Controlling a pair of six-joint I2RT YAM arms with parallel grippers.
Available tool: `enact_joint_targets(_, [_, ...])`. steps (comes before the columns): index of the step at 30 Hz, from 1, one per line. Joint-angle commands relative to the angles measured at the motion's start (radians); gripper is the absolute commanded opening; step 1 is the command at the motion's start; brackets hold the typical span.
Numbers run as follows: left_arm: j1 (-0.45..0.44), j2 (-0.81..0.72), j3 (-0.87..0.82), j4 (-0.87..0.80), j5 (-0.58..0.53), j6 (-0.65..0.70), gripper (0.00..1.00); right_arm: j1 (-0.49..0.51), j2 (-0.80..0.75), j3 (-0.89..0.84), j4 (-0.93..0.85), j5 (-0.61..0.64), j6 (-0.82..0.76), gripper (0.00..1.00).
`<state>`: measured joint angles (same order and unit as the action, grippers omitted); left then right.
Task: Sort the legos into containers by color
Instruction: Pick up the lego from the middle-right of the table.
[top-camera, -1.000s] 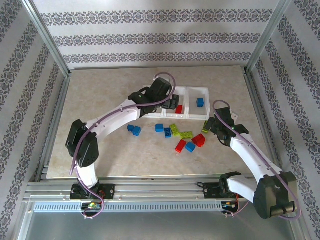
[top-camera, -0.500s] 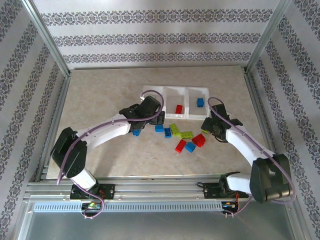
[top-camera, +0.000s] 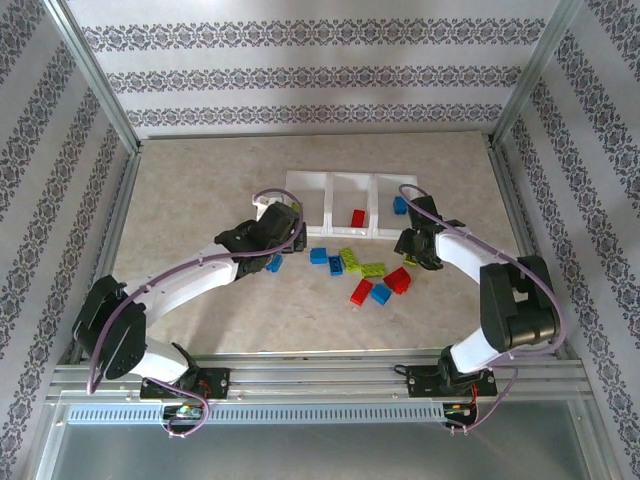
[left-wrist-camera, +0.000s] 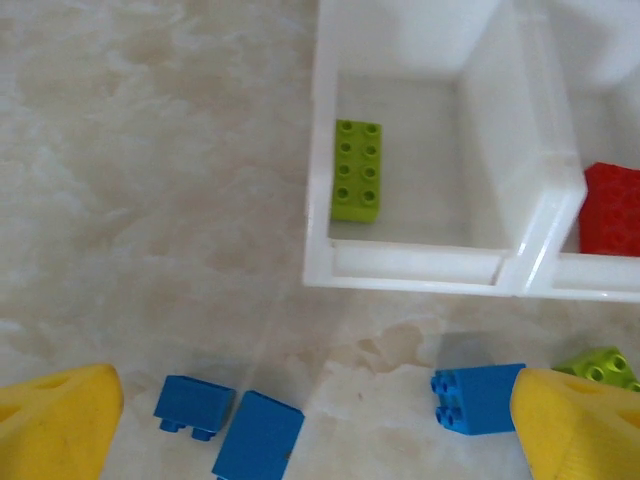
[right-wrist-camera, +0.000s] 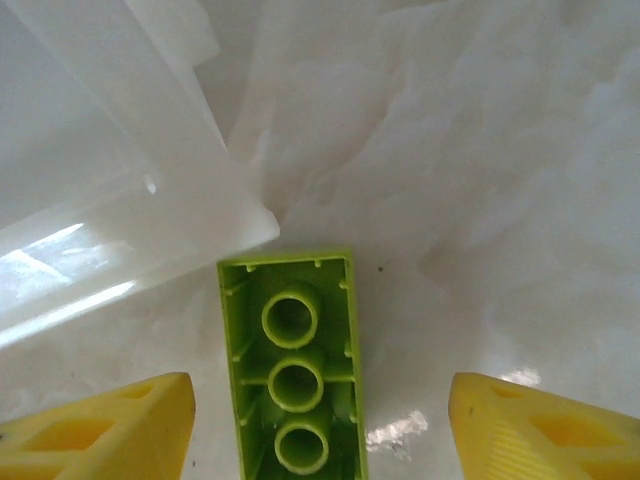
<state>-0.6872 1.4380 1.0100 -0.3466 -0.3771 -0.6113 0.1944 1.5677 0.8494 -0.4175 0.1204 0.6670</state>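
overhead, containers (top-camera: 330, 180): low white see-through plastic tray, three square pockets in a row, just ahead of both grippers
overhead, left gripper (top-camera: 290, 240): nosed up to the tray's left end, can't tell the gap from up here
overhead, right gripper (top-camera: 412, 250): just short of the tray's right end
overhead, legos (top-camera: 374, 269): glossy little studded bricks scattered between the two grippers
left wrist, left gripper (left-wrist-camera: 320, 440): yellow fingers spread wide, nothing held
left wrist, lime lego (left-wrist-camera: 357, 171): studs up, ahead of the fingers in the left pocket, hugging its wall (left-wrist-camera: 420, 268), long axis pointing straight away
left wrist, blue legos (left-wrist-camera: 255, 435): two near the left finger, one beside the right
right wrist, right gripper (right-wrist-camera: 330, 430): partly open, closing
right wrist, flipped lime lego (right-wrist-camera: 295, 380): hollow underside up with three round tubes, between the fingers touching neither, long axis running away toward the tray corner (right-wrist-camera: 140, 200)
right wrist, tabletop (right-wrist-camera: 480, 150): smooth, marbled beige
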Motion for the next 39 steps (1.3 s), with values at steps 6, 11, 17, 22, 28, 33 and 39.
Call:
enact_joint_targets(6, [0.038,-0.068,-0.045,-0.014,-0.064,-0.057,1.0,0.014,0.092,0.043,0.035,-0.034,-0.007,0.58])
enact_joint_targets(11, [0.053,-0.087,-0.071,-0.017,-0.064,-0.081,1.0,0.01,0.088,0.037,0.035,-0.035,-0.013,0.47])
enact_joint_targets(17, [0.071,-0.112,-0.094,-0.014,-0.066,-0.105,1.0,0.01,0.061,0.021,0.022,-0.036,-0.015,0.31])
enact_joint_targets(22, [0.085,-0.13,-0.108,-0.014,-0.076,-0.116,1.0,0.031,0.001,0.031,-0.035,-0.002,-0.021,0.21])
enact_joint_targets(28, [0.12,-0.138,-0.142,-0.017,-0.056,-0.183,1.0,0.108,-0.095,0.079,-0.119,0.078,-0.027,0.2])
enact_joint_targets(33, [0.181,-0.141,-0.191,-0.004,0.022,-0.252,1.0,0.183,-0.154,0.135,-0.142,0.105,-0.026,0.2])
enact_joint_targets(39, [0.254,-0.152,-0.265,0.046,0.114,-0.313,1.0,0.301,-0.147,0.244,-0.136,0.114,-0.043,0.2])
